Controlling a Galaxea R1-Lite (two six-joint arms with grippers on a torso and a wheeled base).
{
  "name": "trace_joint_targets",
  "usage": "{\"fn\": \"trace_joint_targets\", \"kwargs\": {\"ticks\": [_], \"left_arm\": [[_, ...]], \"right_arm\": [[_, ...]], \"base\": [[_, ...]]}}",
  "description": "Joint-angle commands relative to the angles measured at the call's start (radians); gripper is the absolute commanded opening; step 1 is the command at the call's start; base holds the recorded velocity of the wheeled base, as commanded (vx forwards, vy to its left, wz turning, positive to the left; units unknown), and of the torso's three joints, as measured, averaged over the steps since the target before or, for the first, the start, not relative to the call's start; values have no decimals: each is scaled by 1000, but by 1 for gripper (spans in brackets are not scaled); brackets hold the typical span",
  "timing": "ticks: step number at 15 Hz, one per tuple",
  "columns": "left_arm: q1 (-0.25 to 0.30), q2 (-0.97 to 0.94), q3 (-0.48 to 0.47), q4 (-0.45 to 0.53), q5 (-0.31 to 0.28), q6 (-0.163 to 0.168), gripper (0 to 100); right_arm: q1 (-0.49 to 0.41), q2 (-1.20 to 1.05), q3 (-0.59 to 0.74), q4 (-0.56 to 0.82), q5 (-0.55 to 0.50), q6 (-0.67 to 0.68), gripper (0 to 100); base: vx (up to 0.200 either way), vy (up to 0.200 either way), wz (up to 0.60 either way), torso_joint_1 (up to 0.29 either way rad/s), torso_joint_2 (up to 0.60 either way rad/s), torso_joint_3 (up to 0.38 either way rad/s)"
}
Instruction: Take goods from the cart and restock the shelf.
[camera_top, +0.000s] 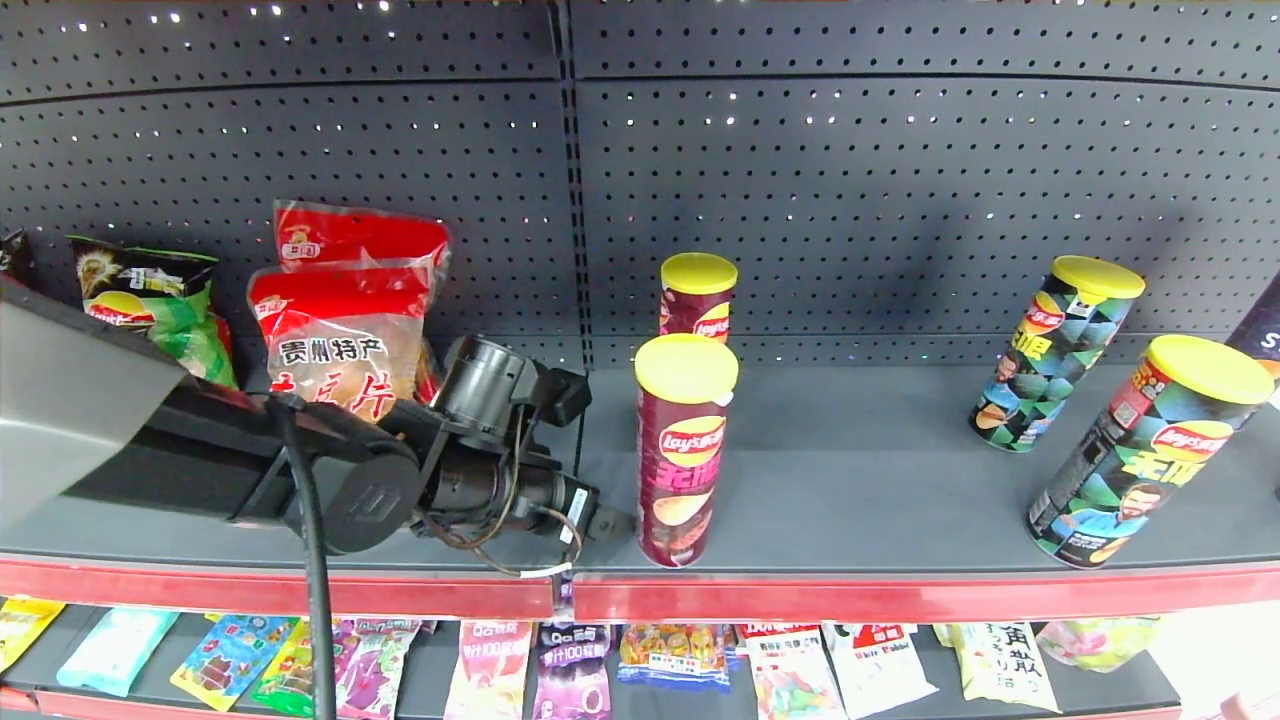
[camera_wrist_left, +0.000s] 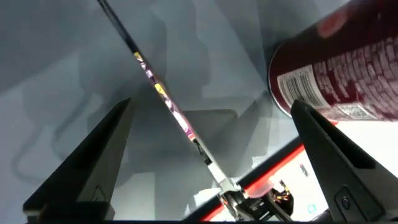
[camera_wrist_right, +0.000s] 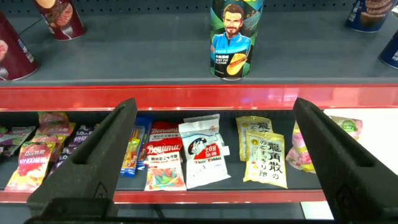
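A maroon chip can (camera_top: 683, 450) with a yellow lid stands upright near the front edge of the grey shelf (camera_top: 850, 480). My left gripper (camera_top: 612, 522) sits low on the shelf just left of that can's base. In the left wrist view this gripper (camera_wrist_left: 211, 104) is open, with nothing between its fingers, and the can (camera_wrist_left: 336, 68) lies beyond one fingertip. My right gripper (camera_wrist_right: 214, 102) is open and empty, held off in front of the shelf's red edge (camera_wrist_right: 199, 96). A second maroon can (camera_top: 697, 295) stands behind the first.
Two green-and-black cans (camera_top: 1055, 350) (camera_top: 1150, 450) stand at the shelf's right. Red snack bags (camera_top: 345, 330) and a green bag (camera_top: 160, 300) lean against the pegboard on the left. Candy packs (camera_wrist_right: 202, 152) fill the lower shelf. Bare shelf lies between the can groups.
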Motion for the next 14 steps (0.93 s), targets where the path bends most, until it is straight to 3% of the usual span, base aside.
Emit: {"fn": "trace_joint_targets", "kwargs": {"ticks": [1, 14], "left_arm": [[0, 6, -4, 0, -1, -1, 100], [-9, 46, -73, 0, 15, 1, 100]], "right_arm": [[0, 1, 0, 0, 0, 0, 100], [2, 1, 0, 0, 0, 0, 100]], "base": [[0, 0, 0, 0, 0, 0], [0, 0, 0, 0, 0, 0]]}}
